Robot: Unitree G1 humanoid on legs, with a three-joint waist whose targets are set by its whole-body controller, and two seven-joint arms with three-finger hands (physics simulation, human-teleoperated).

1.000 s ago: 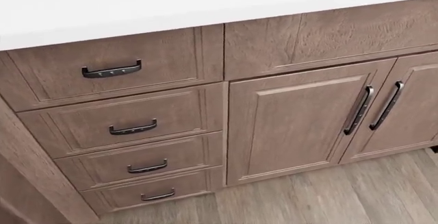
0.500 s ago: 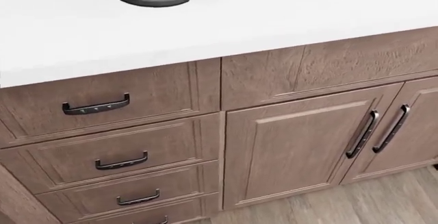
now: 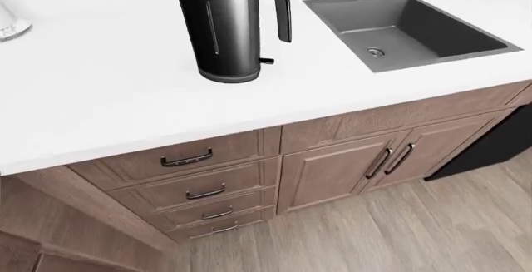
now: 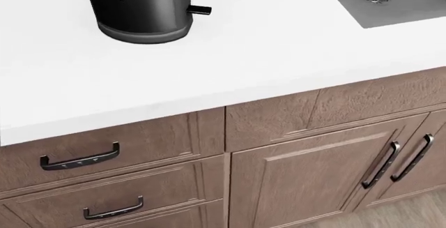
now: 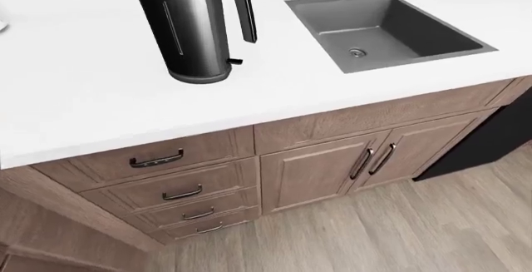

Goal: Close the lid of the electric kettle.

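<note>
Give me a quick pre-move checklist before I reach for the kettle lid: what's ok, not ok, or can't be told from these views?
1. Kettle located: ok, upright on the white counter, left of the sink in the left-eye view.
2. Lid in view: not ok, the kettle's top is cut off by the upper edge in all three views.
3. Lid open or closed: cannot tell.
4. Hands in view: not ok, neither hand shows in any view.
5. Handle side known: ok, it faces the sink.
6. Counter beside the kettle free of clutter: ok, only a pale object sits at the far left edge.
</note>
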